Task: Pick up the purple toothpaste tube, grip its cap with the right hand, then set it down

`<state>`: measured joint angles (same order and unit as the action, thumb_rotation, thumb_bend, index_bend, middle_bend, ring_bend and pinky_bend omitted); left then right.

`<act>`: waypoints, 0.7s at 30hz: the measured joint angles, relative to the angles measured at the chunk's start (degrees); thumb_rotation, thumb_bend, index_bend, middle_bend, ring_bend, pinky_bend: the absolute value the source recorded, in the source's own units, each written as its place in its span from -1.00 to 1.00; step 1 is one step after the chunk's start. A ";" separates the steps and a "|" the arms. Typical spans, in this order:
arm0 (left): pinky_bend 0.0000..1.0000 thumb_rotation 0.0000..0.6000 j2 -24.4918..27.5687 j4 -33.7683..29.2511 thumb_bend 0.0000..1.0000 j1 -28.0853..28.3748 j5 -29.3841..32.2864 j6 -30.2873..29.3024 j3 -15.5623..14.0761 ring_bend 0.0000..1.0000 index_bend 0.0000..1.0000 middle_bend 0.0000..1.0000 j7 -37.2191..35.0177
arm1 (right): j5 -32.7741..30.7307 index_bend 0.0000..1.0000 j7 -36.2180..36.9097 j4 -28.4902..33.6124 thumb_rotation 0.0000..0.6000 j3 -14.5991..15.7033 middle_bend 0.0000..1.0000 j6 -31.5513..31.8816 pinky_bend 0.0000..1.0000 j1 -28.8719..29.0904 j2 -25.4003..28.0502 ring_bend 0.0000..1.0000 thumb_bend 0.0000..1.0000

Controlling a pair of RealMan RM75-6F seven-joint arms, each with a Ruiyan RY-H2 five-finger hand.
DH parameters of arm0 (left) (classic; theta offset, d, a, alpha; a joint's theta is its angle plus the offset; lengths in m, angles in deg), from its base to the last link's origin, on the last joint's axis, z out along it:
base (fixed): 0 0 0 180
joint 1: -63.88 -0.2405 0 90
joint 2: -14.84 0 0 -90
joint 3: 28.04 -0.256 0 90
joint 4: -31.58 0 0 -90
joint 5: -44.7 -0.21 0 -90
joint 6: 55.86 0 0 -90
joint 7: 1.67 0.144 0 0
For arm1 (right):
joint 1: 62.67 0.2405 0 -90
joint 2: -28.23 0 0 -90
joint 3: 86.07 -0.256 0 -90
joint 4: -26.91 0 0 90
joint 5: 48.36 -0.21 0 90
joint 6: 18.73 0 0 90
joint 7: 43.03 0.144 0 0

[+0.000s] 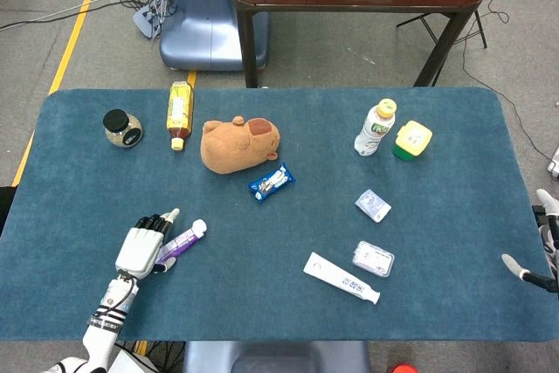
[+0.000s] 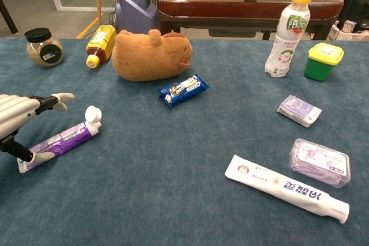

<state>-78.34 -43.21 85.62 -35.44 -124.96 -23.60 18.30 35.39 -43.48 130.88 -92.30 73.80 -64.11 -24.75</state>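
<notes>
The purple toothpaste tube lies flat on the blue table cloth at the near left, its white cap pointing away and right. My left hand hovers over the tube's tail with its fingers stretched out above it and apart. Its thumb touches the tube's near side by the tail. In the head view the left hand covers the tube's tail half, with only the cap end of the tube showing. My right hand hangs at the table's far right edge, fingers apart, holding nothing.
A white toothpaste tube and two small packs lie at the near right. A brown plush and blue snack pack sit mid-table. A jar, yellow bottle, white bottle and green box stand further back.
</notes>
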 measured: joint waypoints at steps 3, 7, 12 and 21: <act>-0.59 0.97 0.04 0.97 -0.66 0.46 0.48 0.03 0.81 -0.66 -1.00 -0.66 -0.24 | -0.06 -0.82 -0.01 0.02 1.00 -0.01 -0.66 0.12 -1.00 -0.11 -0.05 -0.92 -0.75; -0.59 1.00 0.16 2.15 -0.66 1.32 1.27 0.54 1.82 -0.66 -0.99 -0.66 -0.73 | -0.16 -0.82 -0.01 -0.06 1.00 -0.05 -0.66 0.25 -1.00 -0.23 -0.17 -0.92 -0.76; -0.59 1.00 0.39 3.23 -0.66 2.45 1.81 1.69 2.47 -0.66 -0.97 -0.66 -1.31 | -0.11 -0.82 -0.08 -0.08 1.00 -0.09 -0.66 0.46 -1.00 -0.35 -0.26 -0.92 -0.75; -0.59 1.00 1.90 0.54 -0.66 2.69 -0.03 0.82 1.27 -0.62 -0.40 -0.43 -2.47 | -0.27 -0.82 0.67 -0.74 1.00 -0.04 -0.66 0.24 -1.00 -0.48 -0.50 -0.92 -0.75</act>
<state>-76.44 -42.67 88.31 -35.47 -124.14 -22.33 15.83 35.12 -42.81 130.13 -92.34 74.04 -64.59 -25.25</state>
